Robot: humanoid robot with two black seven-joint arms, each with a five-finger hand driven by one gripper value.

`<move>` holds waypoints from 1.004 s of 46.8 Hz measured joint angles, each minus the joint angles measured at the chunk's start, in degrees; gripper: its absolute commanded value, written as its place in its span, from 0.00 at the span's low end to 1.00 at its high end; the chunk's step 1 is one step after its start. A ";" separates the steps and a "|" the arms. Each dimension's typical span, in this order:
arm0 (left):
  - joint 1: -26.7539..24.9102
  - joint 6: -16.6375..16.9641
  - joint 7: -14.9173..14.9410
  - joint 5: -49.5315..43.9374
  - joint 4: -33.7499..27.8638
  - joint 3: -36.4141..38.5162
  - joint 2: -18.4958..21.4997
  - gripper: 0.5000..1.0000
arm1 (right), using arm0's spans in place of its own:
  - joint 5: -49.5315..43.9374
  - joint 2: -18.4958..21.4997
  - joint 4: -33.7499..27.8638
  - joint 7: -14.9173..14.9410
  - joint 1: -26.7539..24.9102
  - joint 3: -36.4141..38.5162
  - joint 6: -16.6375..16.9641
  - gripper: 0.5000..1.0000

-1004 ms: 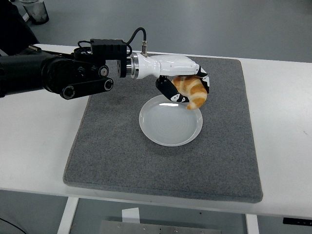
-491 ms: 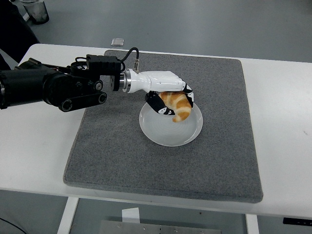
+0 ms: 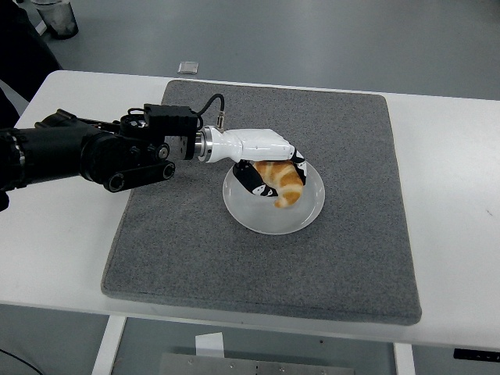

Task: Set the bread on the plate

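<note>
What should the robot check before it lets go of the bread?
1. Bread is over the plate, not past its rim: ok.
2. Left hand has its fingers curled round the bread: ok.
3. Bread already rests on the plate: cannot tell; its lower tip looks very close to it.
4. Plate sits flat on the grey mat: ok.
5. Nothing else lies on the plate in the way: ok.
6. Right hand is out of the way: ok, it is not in the picture.

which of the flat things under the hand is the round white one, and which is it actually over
The white plate is the round one; the left hand holds the bread over it. The grey mat beneath is rectangular and fuzzy, the table smooth white.
</note>
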 measured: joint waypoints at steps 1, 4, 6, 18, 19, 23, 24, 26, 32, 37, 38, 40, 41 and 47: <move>0.04 0.00 0.00 0.00 0.12 0.19 -0.13 0.00 | 0.00 0.00 0.00 0.00 0.00 0.00 0.00 0.90; 0.14 0.00 0.00 0.00 0.71 0.45 -0.55 0.00 | 0.00 0.00 0.00 0.00 0.00 0.00 0.01 0.90; 0.22 0.00 0.00 0.00 0.85 0.48 -0.70 0.00 | 0.00 0.00 0.00 0.00 0.00 0.00 0.01 0.90; 1.36 0.00 0.00 0.30 1.58 0.50 -1.63 0.00 | 0.00 0.00 0.00 0.01 0.00 0.00 0.00 0.90; 1.38 0.00 0.00 0.33 1.61 0.52 -1.64 0.00 | 0.00 0.00 0.00 0.00 0.00 0.00 0.00 0.90; 1.46 -0.01 0.00 0.35 1.63 0.56 -1.64 0.00 | 0.00 0.00 0.00 0.00 0.00 0.00 0.00 0.90; 1.46 -0.01 0.00 0.35 1.63 0.56 -1.64 0.00 | 0.00 0.00 0.00 0.00 0.00 0.00 0.00 0.90; 1.46 -0.01 0.00 0.35 1.64 0.57 -1.76 0.00 | 0.00 0.00 0.00 0.00 0.00 0.00 0.00 0.90; 1.48 -0.01 0.00 0.35 1.79 0.57 -1.91 0.00 | 0.00 0.00 0.00 0.00 0.00 0.00 -0.02 0.90; 1.69 0.06 0.00 0.35 1.98 0.57 -1.91 0.00 | 0.00 0.00 0.00 0.00 0.00 0.00 -0.03 0.90; 1.80 0.06 0.00 0.35 1.99 0.57 -1.91 0.00 | 0.00 0.00 0.00 0.00 0.00 0.00 -0.02 0.90; 2.01 0.06 0.00 0.35 2.00 0.57 -1.91 0.00 | 0.00 0.00 0.00 0.00 0.00 0.00 -0.02 0.90; 2.05 0.07 0.00 0.35 2.00 0.57 -1.91 0.00 | 0.00 0.00 0.00 0.00 0.00 0.00 -0.02 0.91; 2.58 0.08 0.00 0.35 2.00 0.57 -1.91 0.00 | 0.00 0.00 0.00 0.00 0.00 0.00 -0.01 0.90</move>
